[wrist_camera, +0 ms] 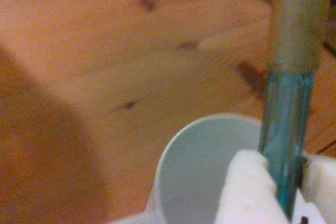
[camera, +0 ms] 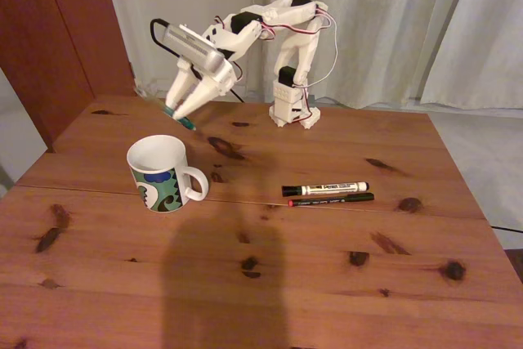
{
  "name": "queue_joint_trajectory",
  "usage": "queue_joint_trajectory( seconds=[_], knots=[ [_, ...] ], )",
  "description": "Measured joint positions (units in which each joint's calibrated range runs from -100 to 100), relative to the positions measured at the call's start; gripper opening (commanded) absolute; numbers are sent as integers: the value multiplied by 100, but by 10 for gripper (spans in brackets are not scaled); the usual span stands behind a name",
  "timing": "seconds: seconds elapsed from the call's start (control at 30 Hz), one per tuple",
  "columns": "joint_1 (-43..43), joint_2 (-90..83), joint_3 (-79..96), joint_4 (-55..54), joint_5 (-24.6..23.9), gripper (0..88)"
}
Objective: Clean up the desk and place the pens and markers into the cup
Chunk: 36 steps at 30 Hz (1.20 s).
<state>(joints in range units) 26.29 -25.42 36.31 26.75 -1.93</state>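
**K:** Teal pen (wrist_camera: 286, 129) is pinched between the gripper (camera: 180, 114) fingers (wrist_camera: 247, 187), both pads clamped on the translucent barrel in the wrist view. Jaws closed on it, no visible slack.

**M:** Where's the cup (camera: 163, 173)?

**K:** Fixed view: cup sits at about 6 o'clock from the gripper, near but not under it. Gripper is up off the desk (camera: 327, 284), behind the rim, pen tip poking out low at roughly 5 o'clock from the fingers. Wrist view has the mug opening (wrist_camera: 199, 166) just below and to 9 o'clock of the pen.

**M:** So not lined up yet.

**K:** My read, no. Pen looks offset toward the far wall of the mug. I'd carry it forward until the lower end is over the middle of the opening, then tilt closer to vertical before letting go. Release while slanted and it could hit the rim and bounce out.

**M:** Handle an issue?

**K:** Handle is at 3 o'clock on the mug in the fixed view, away from the approach. Fine.

**M:** What's left?

**K:** White marker (camera: 325, 189) and thin black pen (camera: 331, 199) lie side by side, touching or nearly, at 3 o'clock from the cup, well apart from it. Untouched. Close pair, so separate picks will need a narrow approach.
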Motion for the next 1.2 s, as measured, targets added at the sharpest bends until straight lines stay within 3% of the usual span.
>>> queue_joint_trajectory(
  seconds=[0.2,0.67,1.2],
  knots=[
    [37,517,-127,-589,-171,8],
    [117,1992,-1350,-647,-239,8],
    [242,2398,-1393,-647,-234,8]
  ],
)
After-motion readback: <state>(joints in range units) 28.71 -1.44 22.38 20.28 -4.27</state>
